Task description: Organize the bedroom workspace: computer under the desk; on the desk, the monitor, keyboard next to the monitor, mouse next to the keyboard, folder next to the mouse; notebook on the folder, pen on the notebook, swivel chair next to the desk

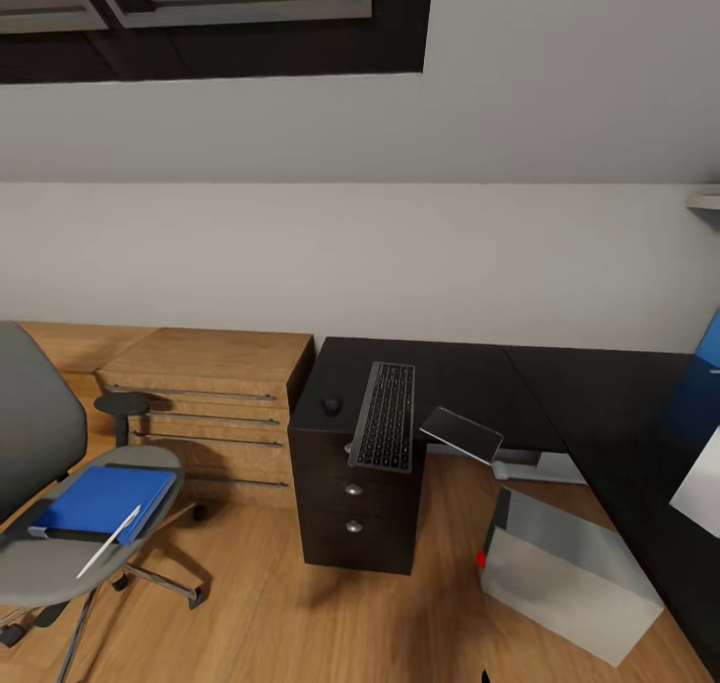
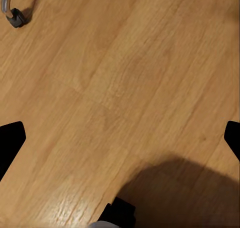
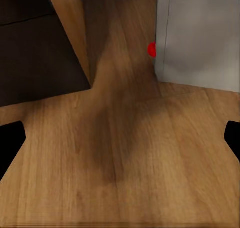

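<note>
The robot stands back from the workspace, and by my judgement it is on approach with no item taken up yet. In the head view the dark desk (image 1: pixel 560 383) runs from the centre to the right edge. The keyboard (image 1: pixel 384 415) lies at its left end, over the drawer unit, with the mouse (image 1: pixel 331 403) just beside it. A dark flat slab (image 1: pixel 462 434) tilts off the desk edge right of the keyboard; I cannot tell what it is. The grey computer (image 1: pixel 570 573) sits on the floor at lower right. At lower left the swivel chair (image 1: pixel 45 433) carries the blue folder (image 1: pixel 105 498) with the pen (image 1: pixel 110 541) lying across it.

Both wrist views look down on wood floor (image 2: pixel 130 78). The left hand (image 2: pixel 120 148) and right hand (image 3: pixel 120 148) hang wide and empty.

The next move probably calls for rolling towards the chair and lowering an arm to the folder.
</note>
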Motion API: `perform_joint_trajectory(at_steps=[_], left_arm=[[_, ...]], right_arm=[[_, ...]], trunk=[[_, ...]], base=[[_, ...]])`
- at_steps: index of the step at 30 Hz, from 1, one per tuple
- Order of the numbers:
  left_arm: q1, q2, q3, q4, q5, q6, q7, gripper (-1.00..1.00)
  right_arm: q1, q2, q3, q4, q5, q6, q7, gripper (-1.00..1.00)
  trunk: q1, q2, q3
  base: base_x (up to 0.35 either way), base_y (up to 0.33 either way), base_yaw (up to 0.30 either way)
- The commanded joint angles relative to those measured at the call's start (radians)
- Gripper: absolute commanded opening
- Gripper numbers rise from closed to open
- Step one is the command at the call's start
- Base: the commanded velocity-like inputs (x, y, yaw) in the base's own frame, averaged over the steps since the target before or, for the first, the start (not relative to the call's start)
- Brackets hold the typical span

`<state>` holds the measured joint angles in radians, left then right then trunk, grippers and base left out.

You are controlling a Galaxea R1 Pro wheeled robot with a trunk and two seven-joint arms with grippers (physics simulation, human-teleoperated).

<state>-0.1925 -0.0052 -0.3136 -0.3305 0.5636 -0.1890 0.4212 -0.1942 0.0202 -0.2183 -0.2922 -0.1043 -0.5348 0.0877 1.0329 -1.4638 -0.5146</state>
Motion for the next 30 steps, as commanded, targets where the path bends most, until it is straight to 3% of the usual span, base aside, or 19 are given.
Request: perform_joint_trajectory(at_steps=[1, 11, 30], left_arm=[[-0.001, 0.0, -0.009, 0.003, 0.01, -0.005, 0.001, 1.0], [-0.001, -0.004, -0.01, 0.025, 0.008, -0.007, -0.017, 1.0], [-0.001, -0.018, -0.01, 0.03, 0.007, -0.01, -0.018, 1.0]], right_arm=[[-0.001, 0.0, -0.001, 0.002, -0.01, -0.004, 0.01, 1.0], [-0.001, -0.002, 0.058, 0.008, -0.009, -0.006, 0.009, 1.0], [-0.001, 0.0, 0.07, 0.012, -0.009, -0.006, 0.007, 1.0]], trunk=[[-0.004, 0.007, 0.002], [-0.042, 0.077, 0.034], [-0.115, 0.21, 0.093]], base=[[0.0, 0.0, 0.0], [0.0, 0.0, 0.0], [0.0, 0.0, 0.0]])
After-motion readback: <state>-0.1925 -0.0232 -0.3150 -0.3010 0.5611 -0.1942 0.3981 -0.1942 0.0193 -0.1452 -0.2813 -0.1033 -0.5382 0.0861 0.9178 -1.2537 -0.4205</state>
